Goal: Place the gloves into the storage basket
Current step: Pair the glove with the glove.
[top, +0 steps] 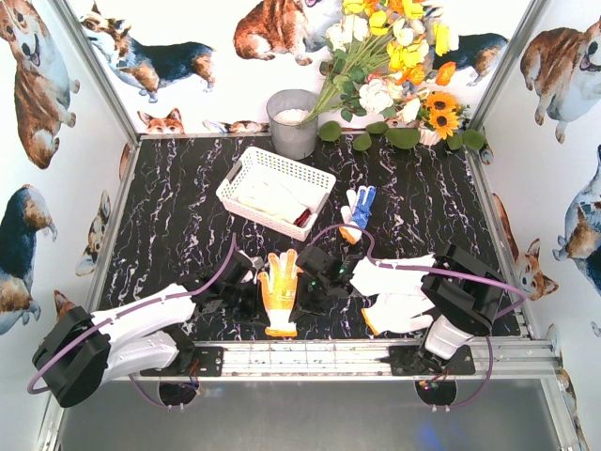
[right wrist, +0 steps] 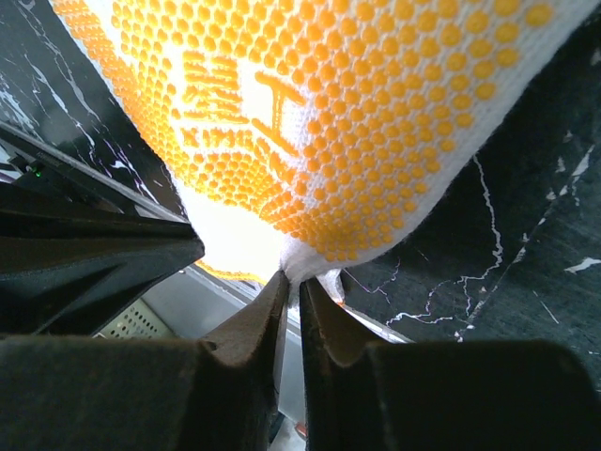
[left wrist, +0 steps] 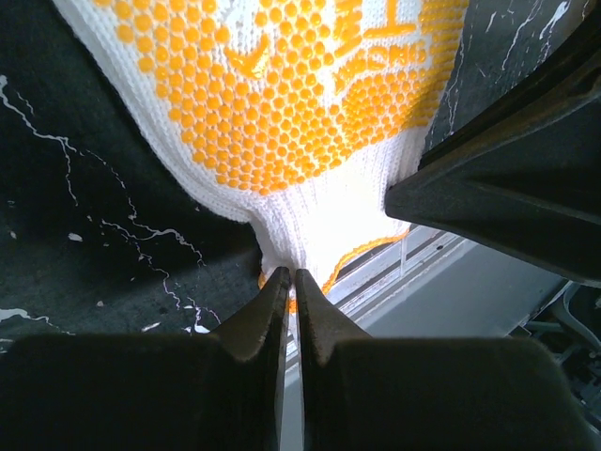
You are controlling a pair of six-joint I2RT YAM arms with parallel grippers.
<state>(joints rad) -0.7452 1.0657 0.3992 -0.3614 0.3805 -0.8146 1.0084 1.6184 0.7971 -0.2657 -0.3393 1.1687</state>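
Note:
A white glove with orange dots (top: 280,291) lies palm up near the table's front edge, between my two grippers. My left gripper (left wrist: 291,275) is shut on the glove (left wrist: 282,94) at its cuff edge, coming in from the left (top: 257,287). My right gripper (right wrist: 293,282) is shut on the opposite edge of the same glove (right wrist: 357,122), from the right (top: 304,278). The storage basket (top: 246,169) stands behind, with a cream, red-cuffed glove (top: 272,199) inside. A blue-palmed glove (top: 358,209) lies to the basket's right. One white glove lies by the right arm.
A round grey bucket (top: 293,124) stands at the back wall beside a bunch of artificial flowers (top: 394,56). The metal rail (top: 310,355) with both arm bases runs along the front edge. Purple cables (top: 225,263) arc over the table near each arm.

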